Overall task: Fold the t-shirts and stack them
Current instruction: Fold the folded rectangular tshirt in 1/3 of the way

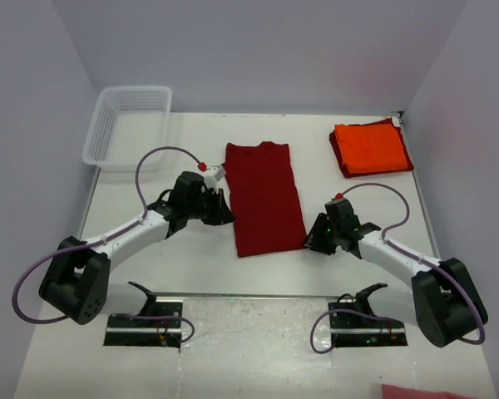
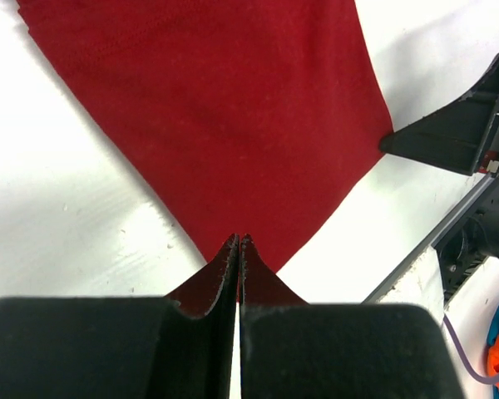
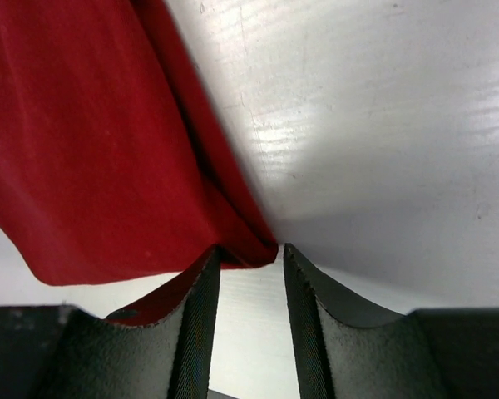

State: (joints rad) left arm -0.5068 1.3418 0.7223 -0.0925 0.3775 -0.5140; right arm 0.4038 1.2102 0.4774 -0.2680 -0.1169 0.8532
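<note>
Ahead of the left gripper (image 2: 238,239), jaws shut, the crimson t-shirt (image 2: 233,108) runs off view; any pinch on its corner cannot be confirmed.

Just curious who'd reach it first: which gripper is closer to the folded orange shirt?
Right. The right gripper sits at the red shirt's near-right corner, toward the arms from the orange shirt; the left gripper is across the red shirt, farther left.
</note>
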